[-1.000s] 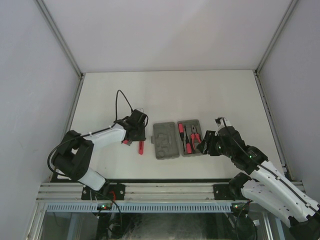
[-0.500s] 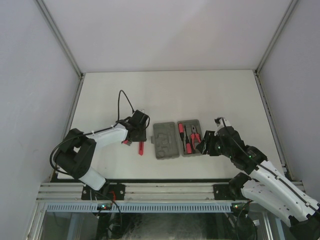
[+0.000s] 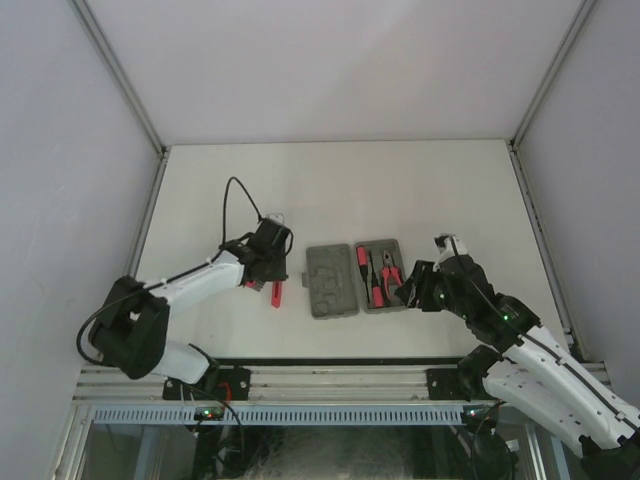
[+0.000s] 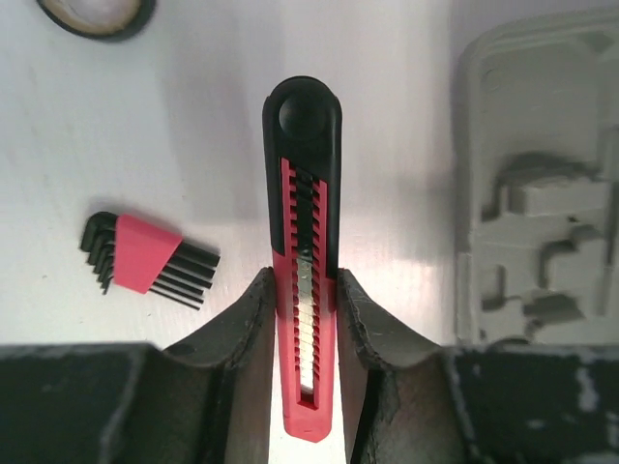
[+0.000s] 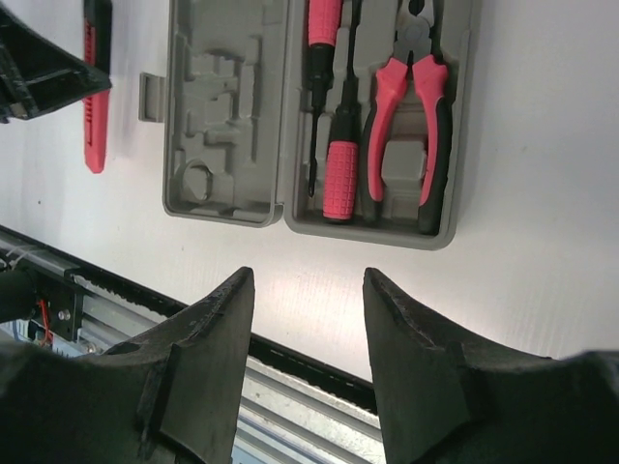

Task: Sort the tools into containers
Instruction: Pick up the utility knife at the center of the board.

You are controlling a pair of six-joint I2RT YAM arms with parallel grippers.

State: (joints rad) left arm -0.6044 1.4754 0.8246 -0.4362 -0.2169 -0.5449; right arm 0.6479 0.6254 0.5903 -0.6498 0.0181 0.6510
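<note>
My left gripper (image 4: 305,280) is shut on a red-and-black utility knife (image 4: 302,242), its fingers pressed against both sides of the knife's lower half; in the top view the knife (image 3: 276,294) lies just left of the trays. The left grey tray (image 3: 331,282) has bare recesses. The right tray (image 5: 462,126) holds red-handled pliers (image 5: 387,106) and two screwdrivers (image 5: 340,164). A dark ring (image 4: 97,12) lies beyond the knife at the upper left. My right gripper (image 5: 308,280) is open and empty, near the right tray's front edge.
A red-holder hex key set (image 4: 145,253) lies on the table left of the knife. The table's near edge and metal rail (image 5: 290,387) run under my right gripper. White walls enclose the table on three sides.
My left arm has swung its elbow out to the left and the knife has shifted slightly left with the gripper. The right arm has barely moved.
</note>
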